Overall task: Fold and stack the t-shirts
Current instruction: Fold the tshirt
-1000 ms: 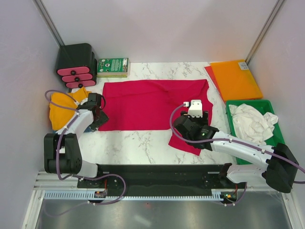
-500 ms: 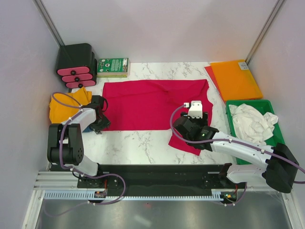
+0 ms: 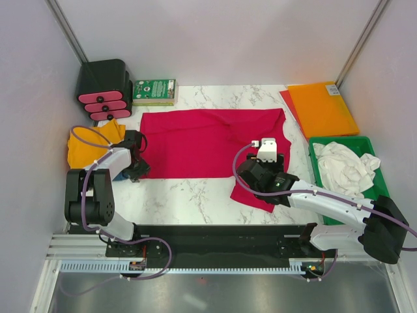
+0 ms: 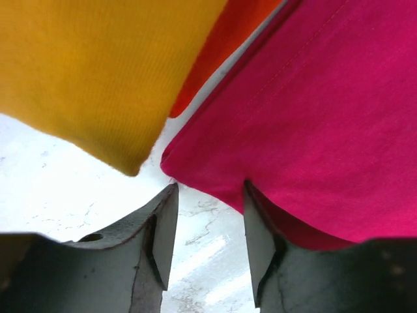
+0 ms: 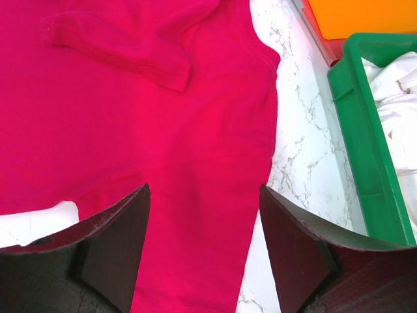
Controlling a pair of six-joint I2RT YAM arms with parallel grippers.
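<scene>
From above, a white marble-patterned tabletop [image 3: 195,192] between pale walls [image 3: 195,39] carries the spread crimson-red cloth t-shirt [image 3: 202,140], with a golden-yellow cloth t-shirt [image 3: 85,149] at its left. In the left wrist view, the left gripper [image 4: 210,189] stands narrowly parted at the crimson hem. In the right wrist view, the right gripper [image 5: 204,192] gapes wide above crimson cloth.

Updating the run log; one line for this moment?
left gripper open at red t-shirt corner | right gripper open over red t-shirt | white t-shirt in green tray
</scene>
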